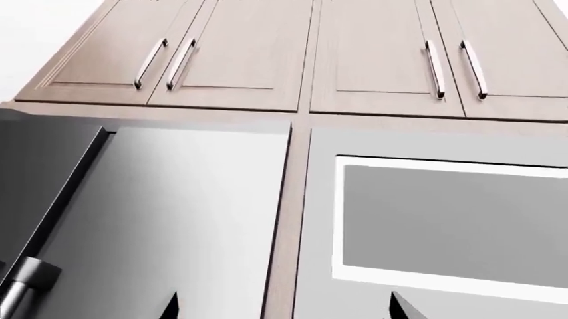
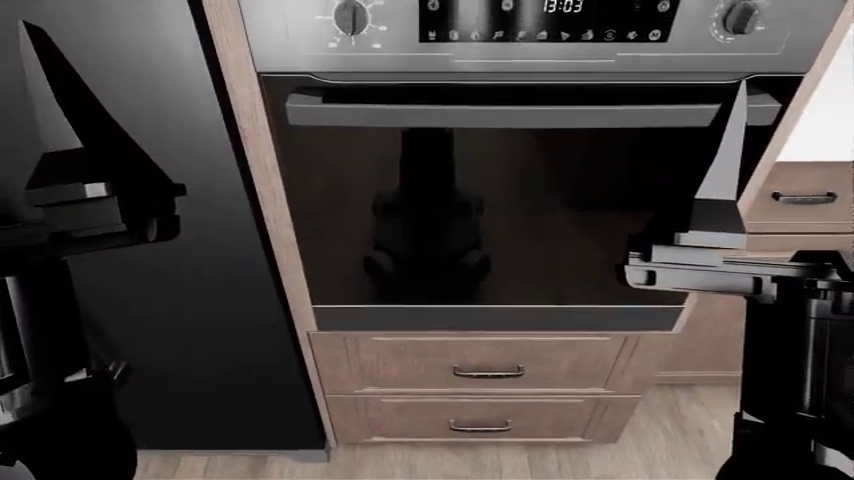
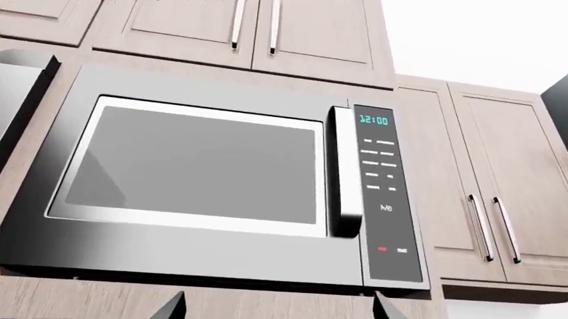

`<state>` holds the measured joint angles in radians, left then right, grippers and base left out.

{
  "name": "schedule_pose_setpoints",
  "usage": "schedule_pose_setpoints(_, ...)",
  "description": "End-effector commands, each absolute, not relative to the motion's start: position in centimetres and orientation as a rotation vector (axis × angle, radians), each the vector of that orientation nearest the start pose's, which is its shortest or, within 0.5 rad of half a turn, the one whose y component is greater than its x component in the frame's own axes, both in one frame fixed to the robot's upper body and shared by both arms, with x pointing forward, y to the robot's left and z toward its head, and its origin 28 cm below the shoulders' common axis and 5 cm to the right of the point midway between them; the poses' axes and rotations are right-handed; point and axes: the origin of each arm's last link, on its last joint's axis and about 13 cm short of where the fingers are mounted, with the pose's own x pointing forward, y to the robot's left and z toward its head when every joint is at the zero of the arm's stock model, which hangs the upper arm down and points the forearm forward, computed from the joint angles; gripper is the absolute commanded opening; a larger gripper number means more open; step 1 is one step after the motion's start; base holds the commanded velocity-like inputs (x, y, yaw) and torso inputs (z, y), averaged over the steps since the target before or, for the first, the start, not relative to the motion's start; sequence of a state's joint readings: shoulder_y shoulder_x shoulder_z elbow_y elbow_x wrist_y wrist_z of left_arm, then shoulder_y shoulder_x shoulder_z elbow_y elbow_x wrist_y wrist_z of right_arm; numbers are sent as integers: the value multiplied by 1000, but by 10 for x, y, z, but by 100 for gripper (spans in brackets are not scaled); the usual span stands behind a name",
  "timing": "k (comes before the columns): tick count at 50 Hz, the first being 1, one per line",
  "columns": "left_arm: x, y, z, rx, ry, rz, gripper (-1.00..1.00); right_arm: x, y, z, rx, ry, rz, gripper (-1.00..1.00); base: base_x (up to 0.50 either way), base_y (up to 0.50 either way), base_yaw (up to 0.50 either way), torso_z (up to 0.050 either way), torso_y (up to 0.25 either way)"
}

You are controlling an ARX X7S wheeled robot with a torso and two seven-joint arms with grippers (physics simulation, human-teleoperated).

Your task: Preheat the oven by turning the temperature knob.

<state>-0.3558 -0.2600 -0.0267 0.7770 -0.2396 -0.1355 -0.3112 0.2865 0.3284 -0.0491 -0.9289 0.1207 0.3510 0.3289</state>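
Approach step, neither knob touched yet
You have both arms raised in front of the oven (image 2: 534, 200), well short of it: left gripper (image 2: 80, 130) off its left side against a dark panel, right gripper (image 2: 727, 170) before the door's right edge. Both wrist views show two fingertips spread apart with nothing between, so both grippers look parted and empty. No table is in view to place things by; on the control strip above the handle (image 2: 521, 110) sit two knobs. The left knob (image 2: 351, 17) seems ringed by spaced numerals, so I judge it the temperature one; the right knob (image 2: 738, 17) seems ringed by fine ticks, though both are small. Next you must lift a gripper to the left knob, square its fingers on the ridge, close, then twist
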Motion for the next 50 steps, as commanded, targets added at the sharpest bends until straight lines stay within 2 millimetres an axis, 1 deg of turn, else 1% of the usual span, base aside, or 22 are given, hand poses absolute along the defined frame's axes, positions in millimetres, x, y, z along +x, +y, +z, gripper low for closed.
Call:
schedule_pose_setpoints(1, 207, 233, 236, -83, -981, 115, 100, 188, -117, 226, -117, -861, -118, 100, 0, 0, 0, 50, 0)
schedule_pose_setpoints(7, 207, 234, 236, -84, -978, 127, 100, 189, -117, 224, -127, -839, -106, 100, 0, 0, 0, 50, 0)
schedule_pose_setpoints(12, 209, 233, 237, -82, -947, 158, 100, 191, -119, 226, -144, -849, -175, 100, 0, 0, 0, 42, 0)
schedule_pose_setpoints(14, 209, 232, 237, -80, -935, 160, 100, 188, -118, 228, -137, -874, -190, 100, 0, 0, 0, 8, 0)
schedule_pose_setpoints(15, 209, 232, 237, -78, -930, 161, 100, 183, -119, 230, -130, -890, -199, 100, 0, 0, 0, 0, 0)
schedule_pose_setpoints(17, 208, 232, 237, -73, -933, 160, 100, 185, -119, 227, -100, -834, -122, 100, 0, 0, 0, 0, 0)
schedule_pose_setpoints(20, 208, 232, 238, -71, -940, 158, 100, 188, -120, 227, -95, -835, -142, 100, 151, 0, 0, 0, 0)
schedule_pose_setpoints(31, 206, 232, 238, -71, -945, 154, 100, 189, -118, 226, -101, -841, -138, 100, 500, 0, 0, 0, 0)
schedule_pose_setpoints(42, 204, 232, 239, -73, -949, 149, 100, 188, -118, 225, -99, -851, -116, 100, 7, 0, 0, 0, 0)
schedule_pose_setpoints(46, 204, 232, 239, -73, -948, 147, 100, 188, -118, 224, -105, -845, -118, 100, 404, -45, 0, 0, 0)
schedule_pose_setpoints(50, 201, 230, 241, -76, -940, 131, 100, 189, -117, 223, -114, -842, -117, 100, 0, 0, 0, 0, 0)
